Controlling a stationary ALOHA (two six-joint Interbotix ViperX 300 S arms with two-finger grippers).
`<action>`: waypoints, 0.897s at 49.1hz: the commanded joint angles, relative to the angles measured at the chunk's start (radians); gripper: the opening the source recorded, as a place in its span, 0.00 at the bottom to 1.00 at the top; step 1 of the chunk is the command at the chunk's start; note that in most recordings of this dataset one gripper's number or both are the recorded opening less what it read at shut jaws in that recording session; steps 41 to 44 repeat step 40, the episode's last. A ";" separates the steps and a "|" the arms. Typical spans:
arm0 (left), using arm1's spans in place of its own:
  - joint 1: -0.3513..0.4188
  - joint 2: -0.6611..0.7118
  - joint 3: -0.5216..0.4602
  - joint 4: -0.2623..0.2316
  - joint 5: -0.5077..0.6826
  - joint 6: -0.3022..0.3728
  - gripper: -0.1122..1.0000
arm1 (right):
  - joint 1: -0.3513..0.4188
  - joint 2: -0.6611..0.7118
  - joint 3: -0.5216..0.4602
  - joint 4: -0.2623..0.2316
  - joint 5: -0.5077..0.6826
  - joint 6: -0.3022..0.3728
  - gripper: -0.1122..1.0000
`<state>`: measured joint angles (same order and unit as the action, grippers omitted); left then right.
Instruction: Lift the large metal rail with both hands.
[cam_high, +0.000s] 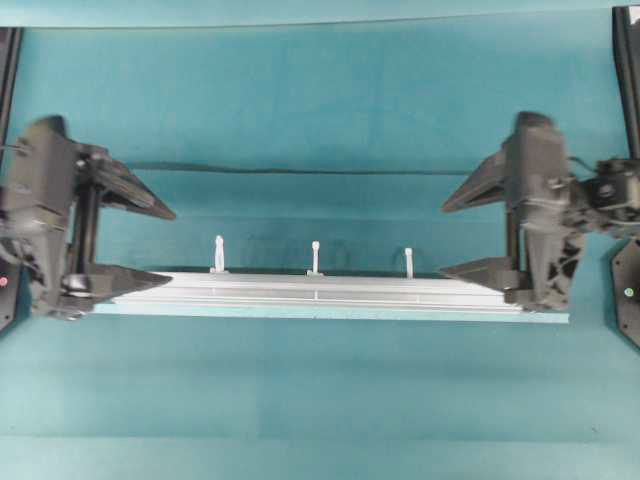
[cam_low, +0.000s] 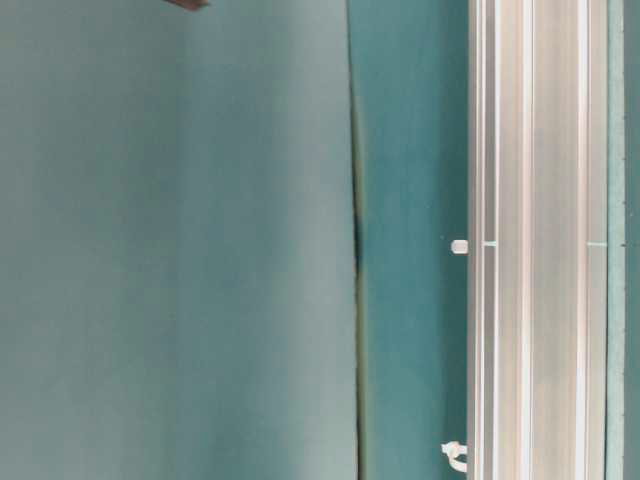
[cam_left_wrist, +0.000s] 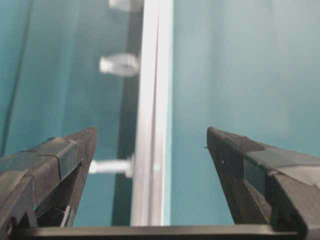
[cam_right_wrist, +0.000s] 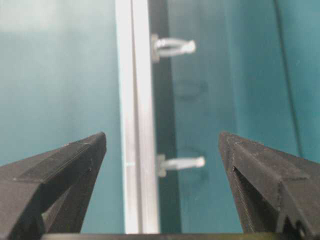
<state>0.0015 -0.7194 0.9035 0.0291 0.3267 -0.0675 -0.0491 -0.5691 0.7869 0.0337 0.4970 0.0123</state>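
The large metal rail (cam_high: 330, 293) lies lengthwise across the teal table, silver and grooved, with three white zip ties (cam_high: 315, 258) sticking from its far side. My left gripper (cam_high: 170, 247) is open at the rail's left end. In the left wrist view the rail (cam_left_wrist: 152, 100) runs between the wide-apart fingers (cam_left_wrist: 75, 155), touching neither. My right gripper (cam_high: 444, 240) is open at the right end. There too the rail (cam_right_wrist: 136, 75) passes between spread fingers (cam_right_wrist: 75, 160) with gaps on both sides. The table-level view shows the rail (cam_low: 540, 240) close up, and no gripper is clearly visible.
A thin pale strip (cam_high: 548, 317) lies along the rail's near side on the table. A dark seam (cam_high: 300, 170) crosses the teal cloth behind the rail. Black frame posts (cam_high: 626, 60) stand at the far corners.
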 joint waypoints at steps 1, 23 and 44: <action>0.003 -0.041 -0.012 0.000 -0.017 -0.002 0.97 | -0.002 -0.031 0.002 -0.005 -0.029 -0.008 0.95; 0.026 -0.224 -0.002 0.002 -0.086 -0.014 0.97 | -0.008 -0.233 0.071 -0.005 -0.158 -0.005 0.95; 0.060 -0.272 -0.003 0.002 -0.167 -0.009 0.97 | -0.023 -0.362 0.107 -0.006 -0.192 -0.002 0.94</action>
